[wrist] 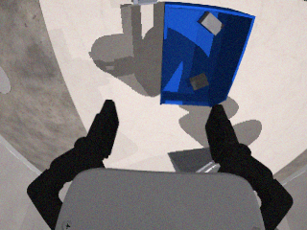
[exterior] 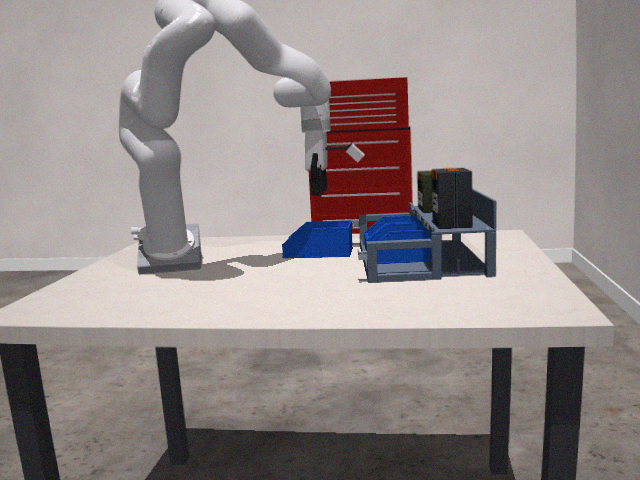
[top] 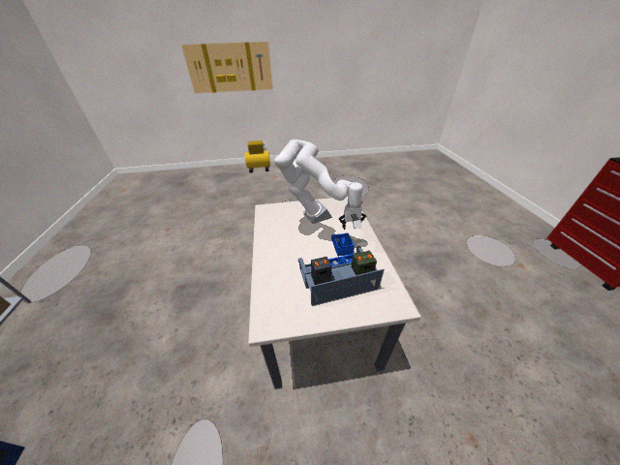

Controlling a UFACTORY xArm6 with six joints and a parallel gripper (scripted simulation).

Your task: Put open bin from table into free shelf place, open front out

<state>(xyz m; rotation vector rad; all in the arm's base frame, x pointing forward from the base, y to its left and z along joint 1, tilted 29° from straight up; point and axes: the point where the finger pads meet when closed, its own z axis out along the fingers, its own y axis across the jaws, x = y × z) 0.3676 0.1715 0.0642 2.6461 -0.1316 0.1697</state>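
Note:
The open blue bin (top: 343,244) (exterior: 323,240) (wrist: 230,62) stands level on the table in front of the shelf, its low open front toward the robot's base. A light part (wrist: 211,24) and a darker part (wrist: 199,81) lie in it. My gripper (top: 353,222) (exterior: 317,192) (wrist: 162,113) is open and empty, pointing down well above the table. In the wrist view the bin lies ahead and to the right of the fingertips' middle. The grey shelf (top: 345,289) (exterior: 436,260) holds blue bins (exterior: 403,250) with open fronts toward the robot; its free place cannot be made out clearly.
A dark box (top: 321,270) (exterior: 452,198) and an olive box (top: 364,261) (exterior: 424,191) stand on the shelf's upper board, behind the row. The shelf's side rails and posts frame the row. The robot's base (top: 318,215) (exterior: 169,258) stands at the other end of the table.

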